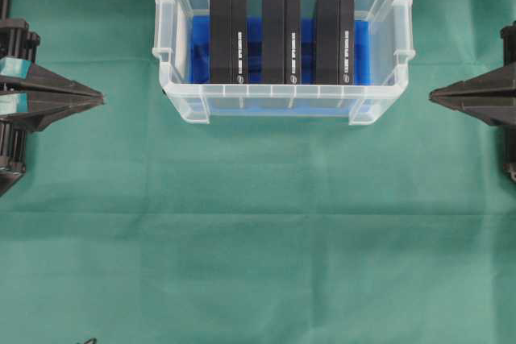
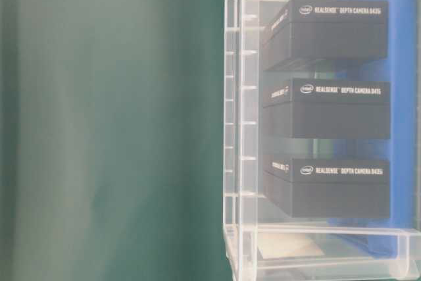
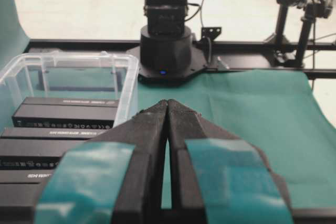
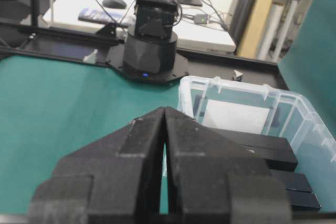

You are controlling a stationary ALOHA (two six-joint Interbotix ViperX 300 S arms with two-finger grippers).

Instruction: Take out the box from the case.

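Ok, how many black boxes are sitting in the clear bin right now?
3, all standing side by side inside the case: the left box, the middle box, the right box. None appears hidden; blue lining shows between them.

The case [image 1: 284,106] sits on the surface [image 1: 258,239] at the far middle of the overhead view. Inside it three boxes stand side by side in a row, apart from each other: the left box [image 1: 228,38], the middle box [image 1: 280,38] and the right box [image 1: 334,38]. The left pincer [image 1: 101,100] lies well left of the case, the right pincer [image 1: 432,95] just right of it, both pointing inward.
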